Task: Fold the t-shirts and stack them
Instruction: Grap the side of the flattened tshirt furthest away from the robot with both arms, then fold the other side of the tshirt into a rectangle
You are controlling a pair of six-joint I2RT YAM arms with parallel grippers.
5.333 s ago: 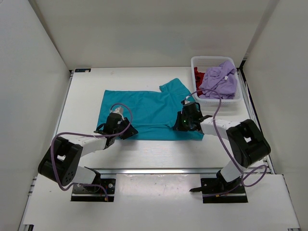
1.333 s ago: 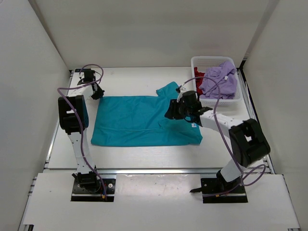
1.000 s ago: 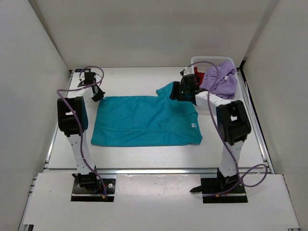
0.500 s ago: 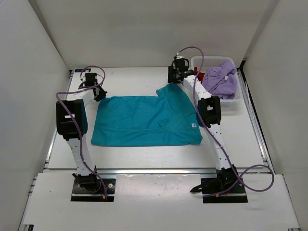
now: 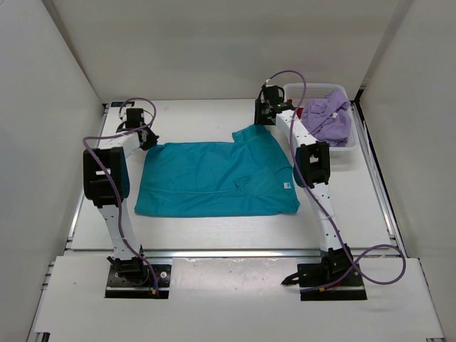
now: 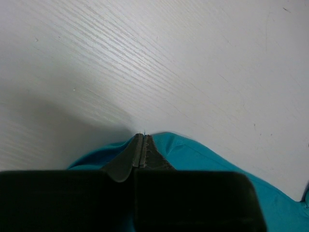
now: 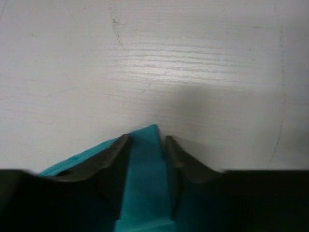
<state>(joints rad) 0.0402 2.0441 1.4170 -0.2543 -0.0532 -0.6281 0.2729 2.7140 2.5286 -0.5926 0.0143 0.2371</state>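
- My left gripper [image 6: 140,145] is fully closed. Its two fingers pinch the far left corner of the teal soft-cloth short-sleeved t-shirt [image 5: 214,178], and the cloth edge sits in the seam between the pads.
- My right gripper [image 7: 146,139] stands partly open. Its fingers straddle the pointed tip of the teal shirt's far right sleeve. The cloth lies in the gap between them and runs under the left finger, but it is not clamped.
- The teal t-shirt lies spread flat on the white wood-grain table [image 5: 214,228], in the middle of the work area, with the raised sleeve at its far right corner.
- Both of my arms reach out to the far edge of the shirt, one at each far corner.
- The light lavender cloth t-shirt [image 5: 329,117] lies bunched in the white plastic mesh basket [image 5: 306,86] at the far right of the table, just beside my right gripper.
- From the top view, I can see that the dark red shirt is in the basket.
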